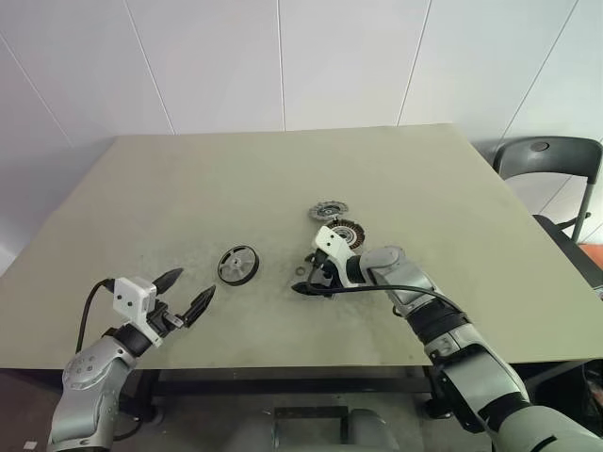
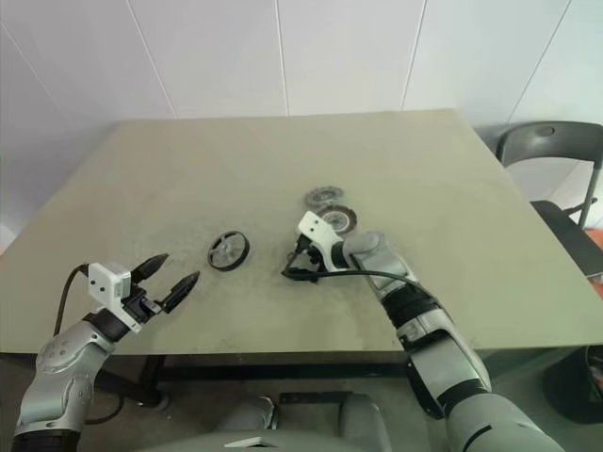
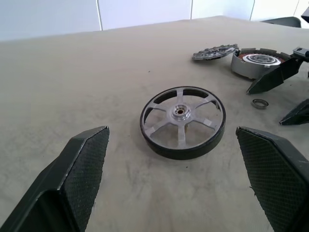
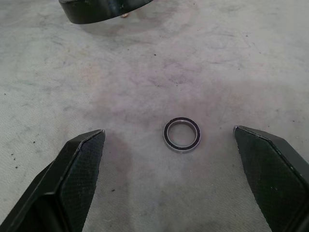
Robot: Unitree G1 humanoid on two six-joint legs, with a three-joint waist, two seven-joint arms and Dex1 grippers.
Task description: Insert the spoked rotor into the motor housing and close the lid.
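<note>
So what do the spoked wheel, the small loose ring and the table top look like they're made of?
Spoked rotor: silvery, matt metal spokes and hub by their dull sheen; the dark rim could be rubber or coated metal. Small ring: probably metal, with bright edges and a dark band on its face. Table top: matt beige, scuffed and speckled, perhaps laminate.

In the right wrist view, the spoked rotor [image 4: 104, 8] ahead of the open jaws is cut off by the picture's edge. In the head views, the motor housing [image 1: 347, 232] is partly hidden behind the right gripper [image 1: 314, 275]. The lid's [image 1: 328, 210] ribs can be made out.
</note>
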